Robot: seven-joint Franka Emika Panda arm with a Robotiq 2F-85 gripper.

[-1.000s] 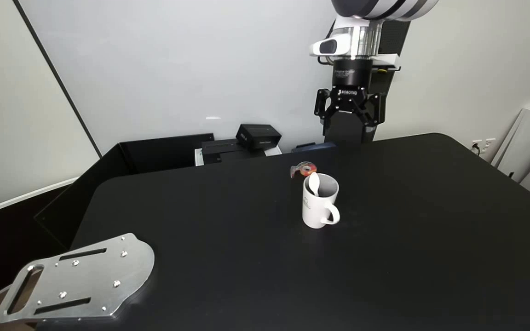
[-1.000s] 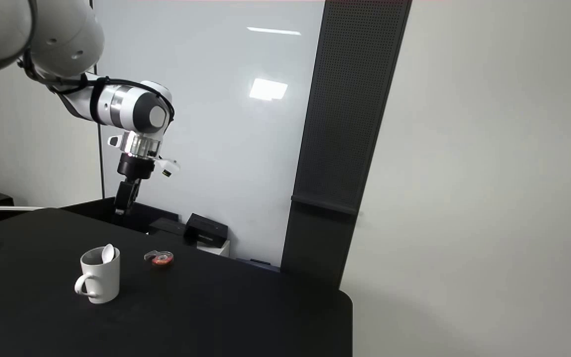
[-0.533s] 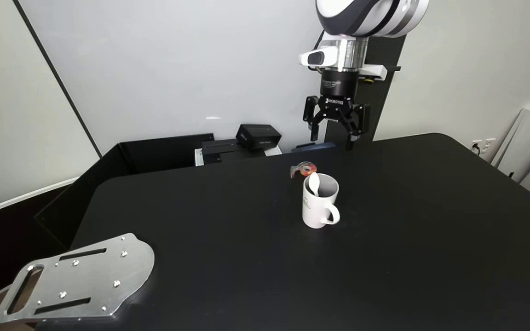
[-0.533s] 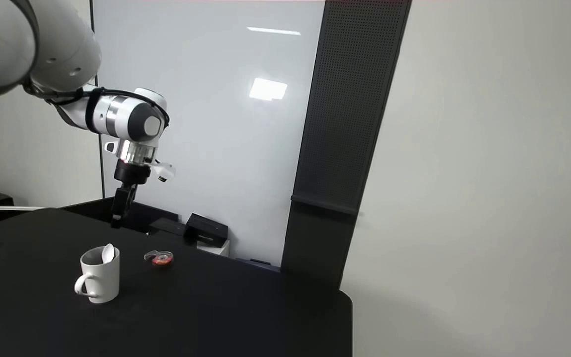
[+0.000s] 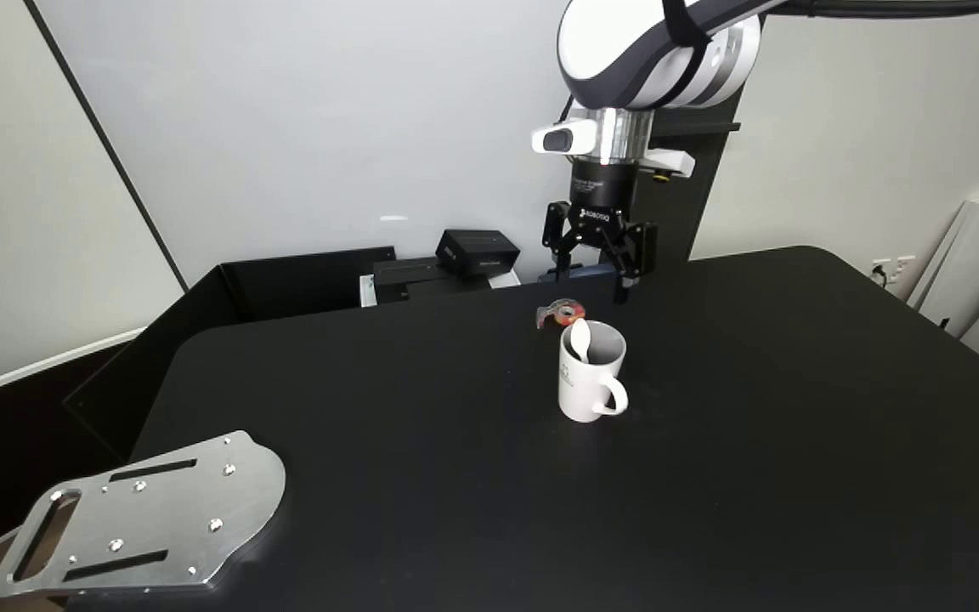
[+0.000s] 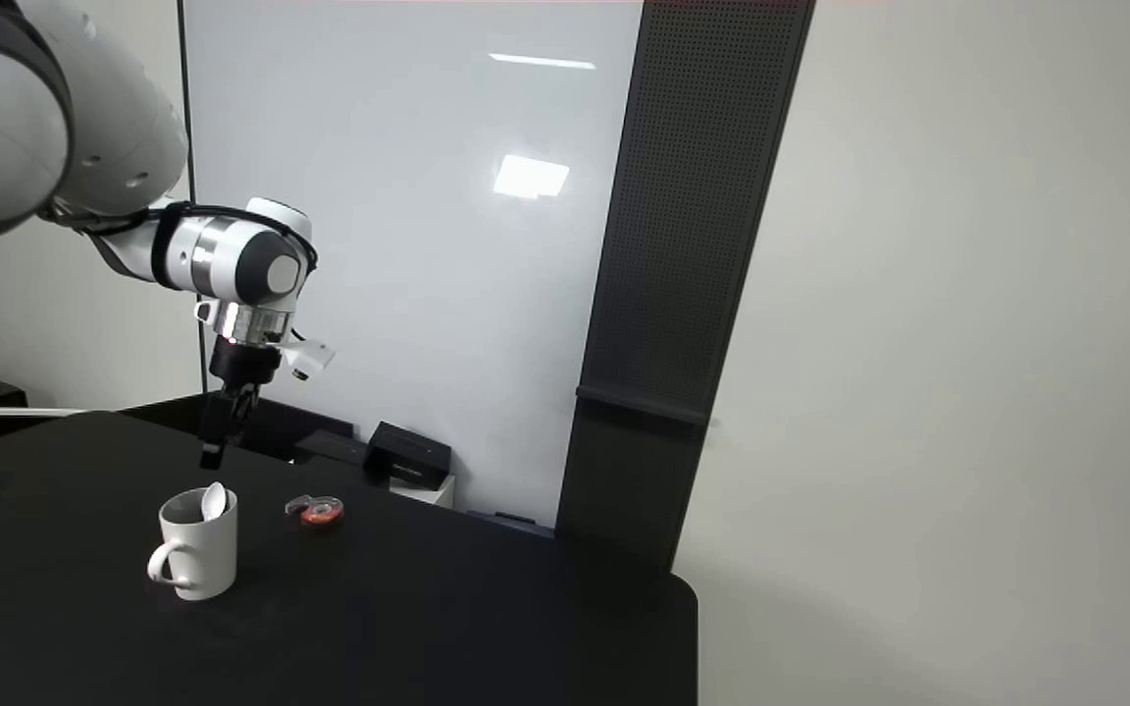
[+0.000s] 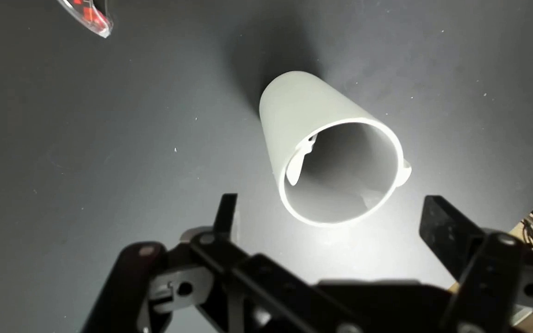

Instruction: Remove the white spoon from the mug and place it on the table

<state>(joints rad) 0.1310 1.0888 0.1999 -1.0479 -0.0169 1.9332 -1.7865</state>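
The white mug [image 5: 583,393] stands upright on the black table [image 5: 421,476]; it also shows in an exterior view [image 6: 209,561] and the wrist view [image 7: 294,106]. The white spoon [image 5: 580,340] leans inside it, its bowl end up at the rim; it also shows in an exterior view [image 6: 214,501] and the wrist view [image 7: 296,166]. Its lower part is hidden in the mug. My gripper [image 5: 593,284] is open and empty, above the table and behind the mug in both exterior views [image 6: 212,457]. In the wrist view the gripper [image 7: 330,201] has its fingers wide apart, with the mug's opening ahead between them.
A red, clear tape dispenser [image 5: 568,313] lies close to the mug; it also shows in the wrist view [image 7: 93,17]. A grey metal plate with holes [image 5: 175,510] lies at the table's edge. A black box [image 5: 478,252] sits beyond the table's back edge.
My gripper has come down and nearer to the mug, shifting left in both exterior views, and stays open. The mug, spoon and tape dispenser have not moved.
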